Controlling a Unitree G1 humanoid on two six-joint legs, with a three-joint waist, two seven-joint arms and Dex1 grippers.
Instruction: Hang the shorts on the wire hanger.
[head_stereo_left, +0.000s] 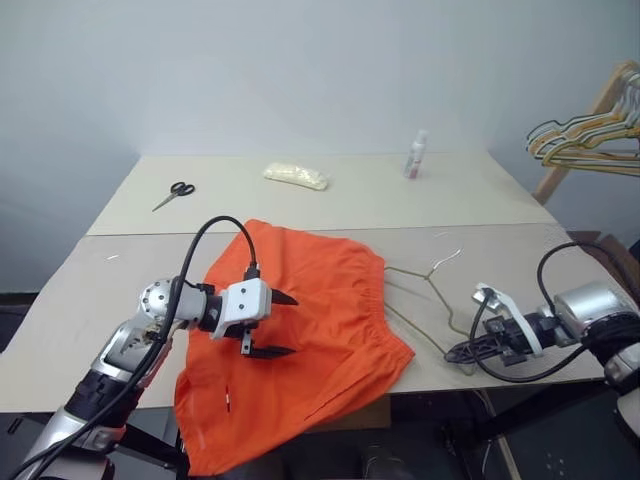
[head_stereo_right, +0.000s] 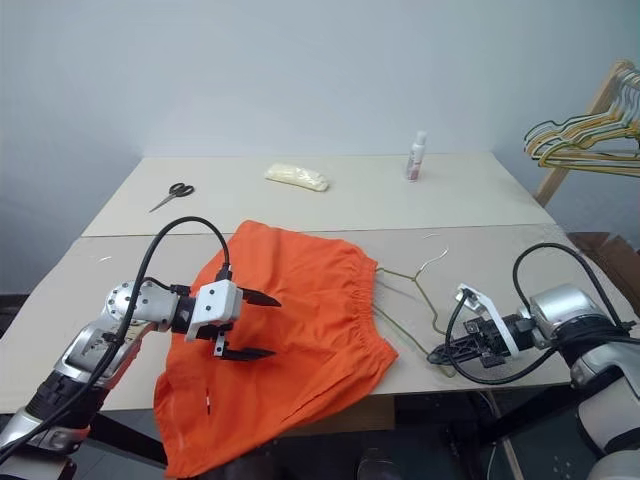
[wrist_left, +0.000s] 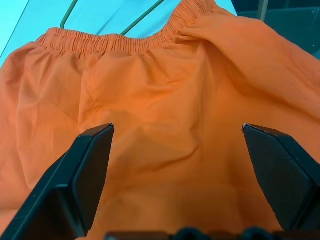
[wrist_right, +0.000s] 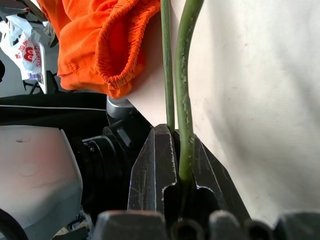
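Gripping the wire hanger (wrist_right: 181, 90), right gripper (head_stereo_left: 470, 352) clamped — left gripper (head_stereo_left: 275, 324) spread above the shorts (head_stereo_left: 320, 330).

Shorts (head_stereo_left: 300, 330) on surface (head_stereo_left: 500, 260) near front edge, wire hanger (head_stereo_left: 425, 290) just right of shorts, scissors (head_stereo_left: 174, 194) far left, packet (head_stereo_left: 296, 176) and bottle (head_stereo_left: 416, 155) behind, hanger rack (head_stereo_left: 590, 130) at right.
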